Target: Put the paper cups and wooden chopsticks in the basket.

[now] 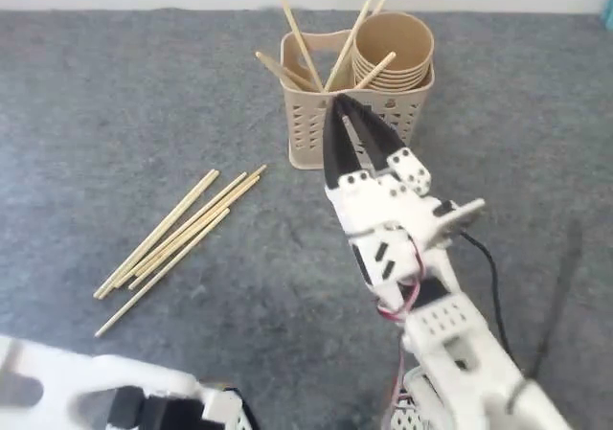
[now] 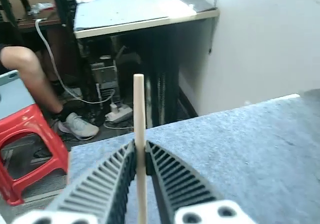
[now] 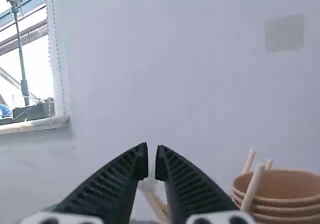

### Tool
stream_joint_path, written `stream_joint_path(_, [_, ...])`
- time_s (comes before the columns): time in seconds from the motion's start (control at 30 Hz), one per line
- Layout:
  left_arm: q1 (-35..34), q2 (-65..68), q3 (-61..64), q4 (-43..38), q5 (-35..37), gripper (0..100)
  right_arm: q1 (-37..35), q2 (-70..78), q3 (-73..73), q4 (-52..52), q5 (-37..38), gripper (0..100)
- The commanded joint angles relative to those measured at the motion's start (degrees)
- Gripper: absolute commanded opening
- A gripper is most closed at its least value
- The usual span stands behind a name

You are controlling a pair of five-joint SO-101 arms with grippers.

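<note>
Here, five loose chopsticks [image 1: 172,234], one basket [image 1: 311,124], left jaws gripping one chopstick [image 2: 139,134], right jaws closed empty.

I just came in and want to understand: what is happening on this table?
Two robot arms are tidying up. The left pincer is shut on one wooden chopstick. The right pincer is shut and empty, close by the basket, which already holds a stack of paper cups and several chopsticks. A bundle of loose chopsticks lies on the grey table.
</note>
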Motion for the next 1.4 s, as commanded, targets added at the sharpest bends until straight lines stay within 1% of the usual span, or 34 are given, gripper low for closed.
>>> stream_joint_path(0.0, [9.7,-2.3,-12.9,12.4,1.1,1,-1.0,-17.4,0.6,22.1,-6.0,9.4])
stream_joint_path(0.07, [16.6,-2.3,-18.6,18.5,4.9,1,-3.0,-23.9,0.8,33.7,-9.6,11.2])
stream_joint_path(0.17, [28.0,-1.8,-28.4,25.9,10.1,1,-7.6,-29.9,1.3,46.2,-10.3,10.2])
stream_joint_path(0.23, [36.7,-1.8,-34.0,28.7,12.3,1,-9.6,-32.0,2.9,48.0,-10.4,6.1])
stream_joint_path(0.3, [44.8,-1.8,-38.3,29.3,14.2,1,-10.9,-32.5,4.6,46.5,-10.1,1.3])
stream_joint_path(0.37, [51.3,-1.8,-42.0,28.7,15.6,1,-12.0,-32.4,6.4,44.4,-10.1,1.2])
stream_joint_path(0.43, [56.5,-1.8,-44.0,24.4,16.5,1,-13.6,-32.4,7.8,44.1,-9.1,1.5])
stream_joint_path(0.5, [61.6,-1.8,-44.2,16.6,17.4,1,-15.9,-32.4,8.8,44.1,-5.9,1.0])
stream_joint_path(0.6, [71.7,0.2,-42.2,3.3,19.7,1,-17.6,-32.4,10.0,43.9,-1.5,0.9])
stream_joint_path(0.7, [80.8,4.3,-39.9,-6.4,20.3,1,-17.7,-32.4,10.0,44.0,-0.9,0.9])
stream_joint_path(0.77, [84.0,7.2,-39.6,-10.5,20.2,1,-17.5,-32.4,9.9,44.0,-0.7,0.9])
stream_joint_path(0.87, [88.3,11.7,-39.5,-17.6,17.8,1,-17.5,-32.4,9.9,44.0,-0.7,0.9])
stream_joint_path(0.93, [90.4,15.1,-39.3,-20.6,16.1,1,-17.5,-32.4,10.0,44.0,-0.6,0.9])
stream_joint_path(1.07, [92.3,22.0,-39.3,-21.1,13.5,1,-17.4,-32.4,10.0,44.0,-0.5,1.1])
stream_joint_path(1.27, [93.4,31.1,-39.1,-23.7,13.4,1,-17.4,-32.4,10.0,44.1,-0.5,0.9])
stream_joint_path(1.37, [92.9,34.5,-38.0,-24.0,13.3,1,-16.8,-32.4,10.0,44.1,1.8,0.9])
